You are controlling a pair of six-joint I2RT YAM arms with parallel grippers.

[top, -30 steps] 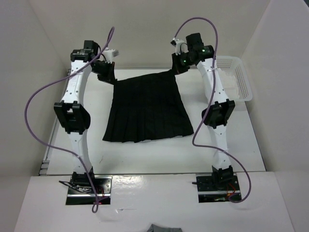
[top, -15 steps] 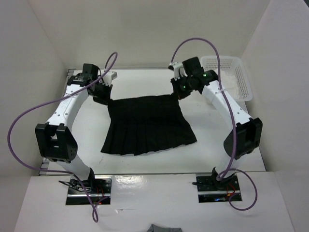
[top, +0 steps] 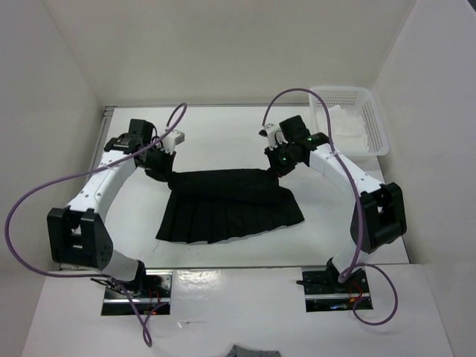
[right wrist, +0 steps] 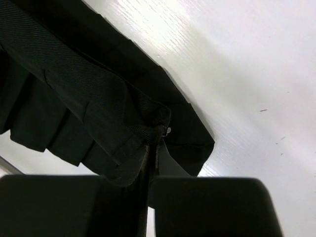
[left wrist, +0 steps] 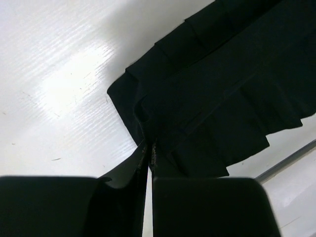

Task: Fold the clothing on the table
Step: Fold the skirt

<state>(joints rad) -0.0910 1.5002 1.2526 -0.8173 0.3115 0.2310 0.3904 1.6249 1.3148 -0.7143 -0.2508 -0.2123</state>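
Top view: the black skirt (top: 230,212) lies mid on the table (top: 223,134), its waistband half doubled toward the hem, with the left gripper (top: 166,173) and right gripper (top: 277,171) at the fold's corners. Left wrist: fingers (left wrist: 74,207) pressed together, pinching a limp, light corner. Right wrist: fingers (right wrist: 212,207) likewise nipped on the waistband end, likely the firmest hold, since loose pleats would probably slip.
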